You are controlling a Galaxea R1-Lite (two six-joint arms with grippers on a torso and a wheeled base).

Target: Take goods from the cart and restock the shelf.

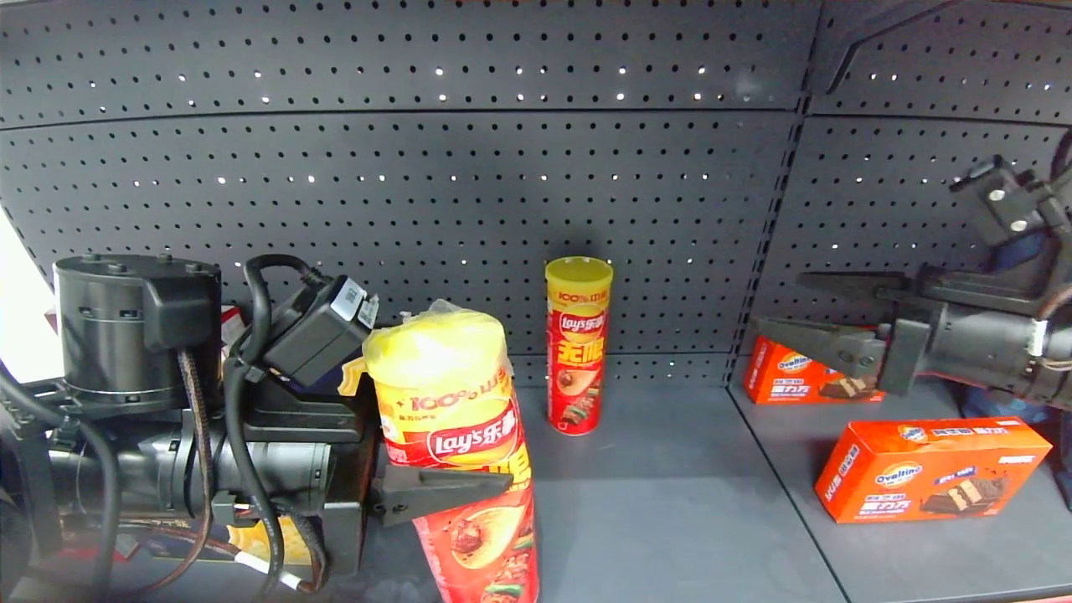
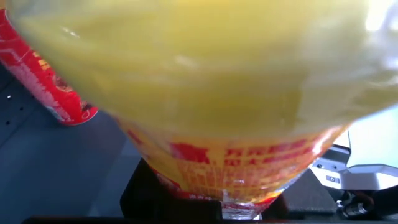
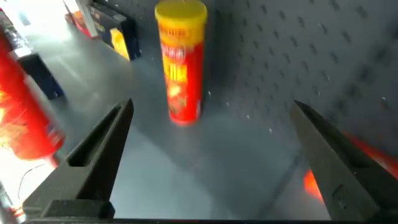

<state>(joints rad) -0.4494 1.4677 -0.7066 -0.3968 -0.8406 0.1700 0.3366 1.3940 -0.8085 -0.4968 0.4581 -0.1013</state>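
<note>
Chip can [image 1: 452,419] with a yellow lid and red body sits at the near left of the shelf [image 1: 670,502], roughly upright; we cannot tell whether its base touches the shelf. Our left gripper [image 1: 452,490] is clamped around its middle, one dark finger lying across the front of the can. A second chip can [image 1: 578,347] stands upright at the far middle, just in front of the pegboard wall [image 1: 419,167] and well apart from the held one. On the right, our right gripper [image 1: 779,301] hangs with its jaws spread wide and nothing between them. Below it lie two orange boxes, one far [image 1: 804,373] and one near [image 1: 930,469].
</note>
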